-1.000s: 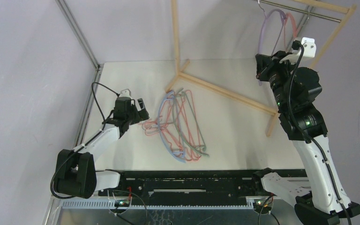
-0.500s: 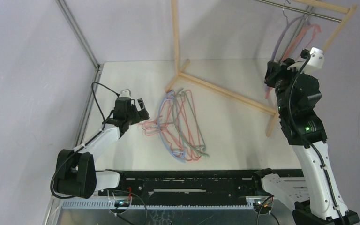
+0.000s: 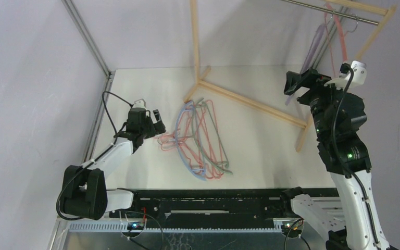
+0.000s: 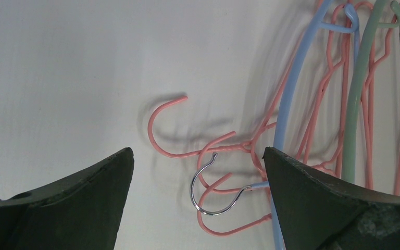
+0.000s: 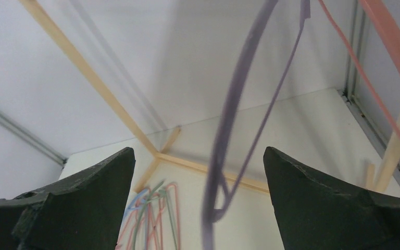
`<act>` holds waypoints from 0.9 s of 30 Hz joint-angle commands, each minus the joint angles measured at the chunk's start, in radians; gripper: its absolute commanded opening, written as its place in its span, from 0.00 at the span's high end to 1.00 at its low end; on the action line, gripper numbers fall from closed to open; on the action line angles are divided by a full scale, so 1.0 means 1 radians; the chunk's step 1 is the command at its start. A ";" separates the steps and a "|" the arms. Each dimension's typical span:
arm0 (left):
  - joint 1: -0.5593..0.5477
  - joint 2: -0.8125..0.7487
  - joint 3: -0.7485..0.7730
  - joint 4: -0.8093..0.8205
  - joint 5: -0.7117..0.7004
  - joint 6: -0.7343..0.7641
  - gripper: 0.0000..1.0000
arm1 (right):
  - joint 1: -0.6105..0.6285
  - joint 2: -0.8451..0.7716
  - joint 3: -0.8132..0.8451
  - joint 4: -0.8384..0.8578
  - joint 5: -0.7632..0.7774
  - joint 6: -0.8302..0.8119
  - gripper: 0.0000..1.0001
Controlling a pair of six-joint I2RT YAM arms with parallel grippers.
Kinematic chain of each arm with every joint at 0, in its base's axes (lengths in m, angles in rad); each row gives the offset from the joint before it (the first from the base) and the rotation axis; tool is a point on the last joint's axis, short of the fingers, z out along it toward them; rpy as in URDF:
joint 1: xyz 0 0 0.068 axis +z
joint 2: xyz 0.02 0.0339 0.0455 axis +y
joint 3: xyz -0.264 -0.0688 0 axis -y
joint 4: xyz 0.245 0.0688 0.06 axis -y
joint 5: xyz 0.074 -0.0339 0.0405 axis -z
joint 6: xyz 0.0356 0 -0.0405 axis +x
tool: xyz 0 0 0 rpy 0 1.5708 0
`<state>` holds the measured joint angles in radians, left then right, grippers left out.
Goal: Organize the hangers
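Observation:
A pile of hangers [image 3: 200, 140], pink, blue and grey-green, lies on the table [image 3: 250, 140]. My left gripper [image 3: 155, 123] is open, low at the pile's left end. In the left wrist view a metal hook [image 4: 214, 187] of the blue hanger [image 4: 291, 94] and pink hooks [image 4: 161, 122] lie between the open left gripper [image 4: 198, 156] fingers, untouched. A lilac hanger [image 3: 316, 41] and a salmon hanger [image 3: 338, 36] hang from the metal rail [image 3: 312, 6]. My right gripper [image 3: 297, 87] is open just below the lilac hanger [image 5: 229, 130], which looks blurred and hangs free between the jaws of the right gripper [image 5: 199, 151].
The pale wooden rack frame [image 3: 250, 101] lies across the back of the table, with an upright post [image 3: 194, 36] and a slanted leg [image 3: 367, 41] at the right. A metal corner post [image 3: 86, 36] stands at the back left.
My right gripper has opened and let go of the lilac hanger, which now hangs further right on the rail beside the salmon one. The right arm has drawn back. The left arm has not moved.

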<state>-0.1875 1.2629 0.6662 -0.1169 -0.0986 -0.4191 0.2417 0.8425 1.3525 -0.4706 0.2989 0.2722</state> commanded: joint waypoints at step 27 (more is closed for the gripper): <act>-0.010 -0.028 0.002 0.072 -0.002 -0.003 0.00 | 0.410 0.268 0.040 -0.047 -0.494 0.066 0.00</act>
<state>-0.1925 1.2758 0.6659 -0.0864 -0.0940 -0.4213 0.6163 1.0168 1.4464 -0.5877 -0.0608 0.2504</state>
